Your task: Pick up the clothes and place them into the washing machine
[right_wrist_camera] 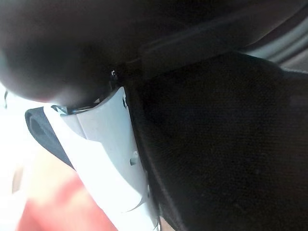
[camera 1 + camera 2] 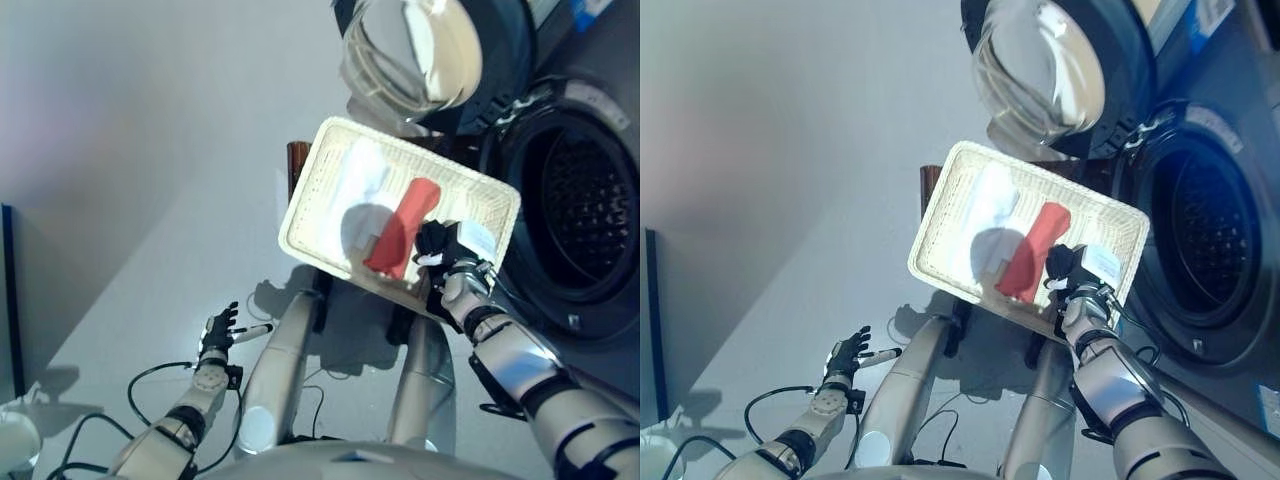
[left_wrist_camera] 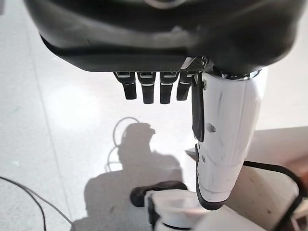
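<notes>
Beside the washing machine (image 2: 575,215), right robot hand (image 2: 445,250) grasps black cloth (image 2: 405,228) over basket (image 2: 310,190).

Clothes (image 2: 404,228) in basket (image 2: 312,190), left of washing machine (image 2: 580,210).

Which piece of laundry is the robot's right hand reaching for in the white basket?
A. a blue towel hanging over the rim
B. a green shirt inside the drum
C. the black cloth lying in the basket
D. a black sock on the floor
C: the right hand sits against the black cloth lying in the white basket, beside a red cloth.
</notes>
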`<state>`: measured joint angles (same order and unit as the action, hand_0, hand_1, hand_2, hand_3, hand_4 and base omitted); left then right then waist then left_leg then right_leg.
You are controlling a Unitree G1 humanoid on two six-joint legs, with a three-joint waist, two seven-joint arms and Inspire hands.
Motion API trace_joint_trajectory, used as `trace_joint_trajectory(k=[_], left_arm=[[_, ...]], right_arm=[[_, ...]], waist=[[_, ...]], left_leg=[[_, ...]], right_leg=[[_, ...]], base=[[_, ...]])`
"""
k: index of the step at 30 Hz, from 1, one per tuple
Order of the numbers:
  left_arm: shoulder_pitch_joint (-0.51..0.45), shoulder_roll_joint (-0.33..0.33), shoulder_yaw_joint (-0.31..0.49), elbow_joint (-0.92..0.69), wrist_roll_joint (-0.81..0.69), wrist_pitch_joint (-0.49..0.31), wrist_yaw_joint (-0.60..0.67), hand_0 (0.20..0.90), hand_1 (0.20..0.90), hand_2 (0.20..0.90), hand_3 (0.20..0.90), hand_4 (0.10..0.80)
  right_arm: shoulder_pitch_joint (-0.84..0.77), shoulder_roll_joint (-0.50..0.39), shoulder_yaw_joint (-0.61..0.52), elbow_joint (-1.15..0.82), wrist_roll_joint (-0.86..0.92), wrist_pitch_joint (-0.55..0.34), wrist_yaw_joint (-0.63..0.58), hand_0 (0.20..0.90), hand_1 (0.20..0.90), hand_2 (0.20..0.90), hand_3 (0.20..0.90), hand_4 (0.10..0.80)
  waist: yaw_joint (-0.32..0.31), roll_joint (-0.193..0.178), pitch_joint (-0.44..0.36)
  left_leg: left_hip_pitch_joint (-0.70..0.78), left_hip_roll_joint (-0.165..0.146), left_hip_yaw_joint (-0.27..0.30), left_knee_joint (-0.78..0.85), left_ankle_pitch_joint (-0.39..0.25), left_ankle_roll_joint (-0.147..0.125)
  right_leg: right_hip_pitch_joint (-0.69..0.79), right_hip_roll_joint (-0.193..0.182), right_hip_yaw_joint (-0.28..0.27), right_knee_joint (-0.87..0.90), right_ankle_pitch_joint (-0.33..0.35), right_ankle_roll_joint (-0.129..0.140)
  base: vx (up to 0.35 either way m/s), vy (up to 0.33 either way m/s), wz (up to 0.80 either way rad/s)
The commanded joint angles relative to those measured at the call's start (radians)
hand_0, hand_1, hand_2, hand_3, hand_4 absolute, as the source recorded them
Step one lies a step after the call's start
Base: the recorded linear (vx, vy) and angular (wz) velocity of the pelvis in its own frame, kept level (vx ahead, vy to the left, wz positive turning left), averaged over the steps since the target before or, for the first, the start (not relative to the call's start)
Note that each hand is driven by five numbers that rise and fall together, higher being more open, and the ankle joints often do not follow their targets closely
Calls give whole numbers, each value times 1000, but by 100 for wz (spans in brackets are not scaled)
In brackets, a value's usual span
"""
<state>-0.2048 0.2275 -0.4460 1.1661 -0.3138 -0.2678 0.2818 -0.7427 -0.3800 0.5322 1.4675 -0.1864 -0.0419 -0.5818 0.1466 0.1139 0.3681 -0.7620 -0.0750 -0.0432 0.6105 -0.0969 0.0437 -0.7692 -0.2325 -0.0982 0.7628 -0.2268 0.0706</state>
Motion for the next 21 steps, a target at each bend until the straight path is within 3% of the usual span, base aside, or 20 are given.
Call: trace_joint_trajectory(k=[1, 3, 4, 5, 6, 7, 9, 16, 17, 21], left_arm=[[46, 21, 29, 33, 23, -17, 14, 900, 900, 900, 900, 800], [57, 16, 30, 34, 28, -20, 12, 900, 900, 900, 900, 800], [59, 15, 30, 34, 29, -21, 10, 900, 900, 900, 900, 800], [71, 8, 34, 33, 31, -25, 5, 900, 900, 900, 900, 800], [71, 8, 34, 33, 31, -25, 5, 900, 900, 900, 900, 800], [84, 0, 43, 38, 37, -31, 0, 900, 900, 900, 900, 800], [106, 4, 43, 22, 48, -39, -7, 900, 900, 900, 900, 800], [135, -3, 44, -9, 56, -58, -6, 900, 900, 900, 900, 800], [138, -9, 38, -11, 52, -65, -3, 900, 900, 900, 900, 800], [146, -18, 28, -24, 33, -71, -8, 900, 900, 900, 900, 800]], right_arm=[[-21, -121, -42, -5, 29, -5, -24, 200, 200, 200, 200, 300], [-1, -128, -88, -17, 69, -24, -21, 200, 200, 200, 200, 300], [6, -131, -124, -32, 115, -44, -15, 200, 200, 200, 200, 300], [38, -125, -208, -65, 233, -93, 9, 200, 200, 200, 200, 300], [39, -125, -208, -65, 233, -93, 9, 200, 200, 200, 200, 300], [92, -105, -316, -99, 402, -156, 37, 200, 200, 200, 200, 300], [133, -79, -387, -123, 556, -209, 82, 200, 200, 200, 200, 300], [189, -14, -541, -166, 922, -315, 190, 200, 200, 200, 200, 300], [179, -4, -602, -183, 1049, -360, 206, 200, 200, 200, 200, 300], [169, -3, -655, -200, 1165, -389, 238, 200, 200, 200, 200, 300]], waist=[[-7, 24, -19], [-12, 26, -29], [-14, 32, -33], [-20, 30, -42], [-20, 30, -42], [-29, 30, -49], [-29, 34, -54], [-45, 58, -60], [-50, 73, -59], [-55, 91, -60]], left_leg=[[65, -2, 6, -154, 70, -56], [110, 0, 8, -208, 89, -62], [123, 8, 15, -251, 137, -61], [155, 11, 19, -288, 148, -65], [156, 11, 19, -289, 148, -65], [189, 14, 23, -326, 157, -67], [216, 16, 28, -356, 166, -69], [238, 10, 44, -404, 181, -68], [235, 7, 50, -408, 181, -66], [223, 3, 56, -401, 178, -64]], right_leg=[[140, 20, -27, -180, 106, -22], [179, 24, -30, -230, 123, -14], [197, 31, -46, -284, 170, -19], [230, 36, -46, -333, 187, -9], [232, 36, -46, -334, 188, -9], [261, 40, -47, -380, 204, 0], [287, 39, -49, -416, 216, 7], [288, 35, -30, -459, 237, 15], [279, 34, -19, -460, 238, 15], [265, 29, -10, -453, 237, 15]], base=[[73, -7, -24], [11, 3, -16], [-36, 12, -7], [-36, 12, -13], [67, -6, -18], [49, -16, -21], [45, -8, -14], [-1, 35, -7], [-25, 72, -10], [-10, 49, -12]])
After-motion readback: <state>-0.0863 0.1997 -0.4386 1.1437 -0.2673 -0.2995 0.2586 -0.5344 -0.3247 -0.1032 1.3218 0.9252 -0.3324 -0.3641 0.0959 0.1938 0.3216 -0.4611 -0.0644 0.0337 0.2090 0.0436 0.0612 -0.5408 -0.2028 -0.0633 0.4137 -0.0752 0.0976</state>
